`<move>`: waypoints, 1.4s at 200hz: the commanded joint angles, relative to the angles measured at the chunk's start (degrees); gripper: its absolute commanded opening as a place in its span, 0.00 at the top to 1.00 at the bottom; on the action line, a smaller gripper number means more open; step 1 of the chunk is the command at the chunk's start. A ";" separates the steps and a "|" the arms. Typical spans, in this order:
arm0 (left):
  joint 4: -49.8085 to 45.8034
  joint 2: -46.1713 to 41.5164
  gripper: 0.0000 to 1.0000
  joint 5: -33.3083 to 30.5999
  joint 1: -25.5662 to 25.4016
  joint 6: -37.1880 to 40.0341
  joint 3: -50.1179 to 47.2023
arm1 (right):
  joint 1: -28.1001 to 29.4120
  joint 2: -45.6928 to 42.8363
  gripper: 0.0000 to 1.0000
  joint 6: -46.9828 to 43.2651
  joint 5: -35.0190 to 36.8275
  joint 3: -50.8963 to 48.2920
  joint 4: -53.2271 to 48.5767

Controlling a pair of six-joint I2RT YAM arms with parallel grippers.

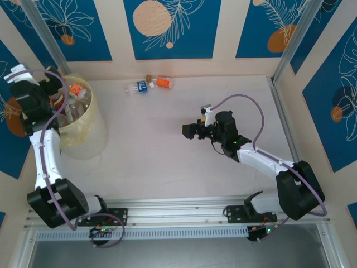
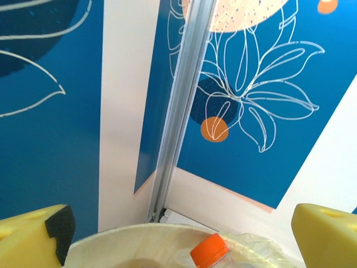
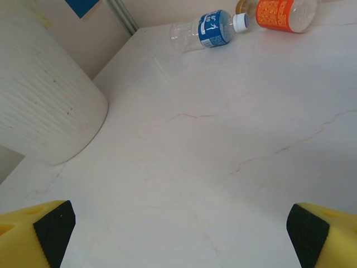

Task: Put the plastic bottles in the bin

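Note:
The bin [image 1: 89, 131] stands at the table's far left with several plastic bottles inside; one with an orange label [image 1: 76, 89] lies on top. My left gripper [image 1: 56, 94] hangs open above the bin's left side with nothing between its fingers. In the left wrist view the gripper [image 2: 179, 234] looks out over the bin's rim [image 2: 128, 233] and an orange-capped bottle [image 2: 212, 252]. Two bottles lie by the back wall: a blue-labelled one [image 1: 139, 87] [image 3: 203, 30] and an orange-labelled one [image 1: 163, 82] [image 3: 281, 14]. My right gripper [image 1: 187, 130] [image 3: 178, 234] is open over mid-table, pointing left.
The bin's ribbed wall [image 3: 39, 100] shows at the left of the right wrist view. An aluminium post [image 2: 178, 111] stands in the corner behind the bin. Patterned blue walls close in the table on three sides. Bare marble table [image 1: 167, 156] lies between the arms.

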 commanded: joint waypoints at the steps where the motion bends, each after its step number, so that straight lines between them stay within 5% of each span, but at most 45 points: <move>1: -8.66 -1.86 0.00 -0.26 0.38 -7.30 2.66 | 0.28 -1.01 0.00 -0.88 0.22 -0.72 1.51; 34: -15.59 -1.60 0.00 -0.22 -4.03 -12.63 6.08 | 0.30 -0.43 0.00 -0.82 -1.01 -0.02 1.21; 100: -21.03 4.94 0.00 -11.70 -30.94 -7.63 16.25 | -0.30 1.23 0.00 1.07 0.93 2.36 -0.21; 149: -15.37 15.61 0.00 -5.69 -39.63 -4.57 18.13 | -1.94 2.68 0.00 2.23 3.21 5.03 -2.52; 182: -13.94 24.52 0.00 -10.22 -45.52 0.85 21.27 | -3.17 4.44 0.00 4.23 3.38 7.63 -4.59; 239: -13.22 43.34 0.00 -18.12 -46.57 -0.45 31.34 | -3.44 4.22 0.00 4.52 4.16 11.04 -9.80; 280: -9.84 52.01 0.00 -15.98 -42.99 -2.00 35.47 | -3.79 2.41 0.00 3.31 7.34 10.40 -12.09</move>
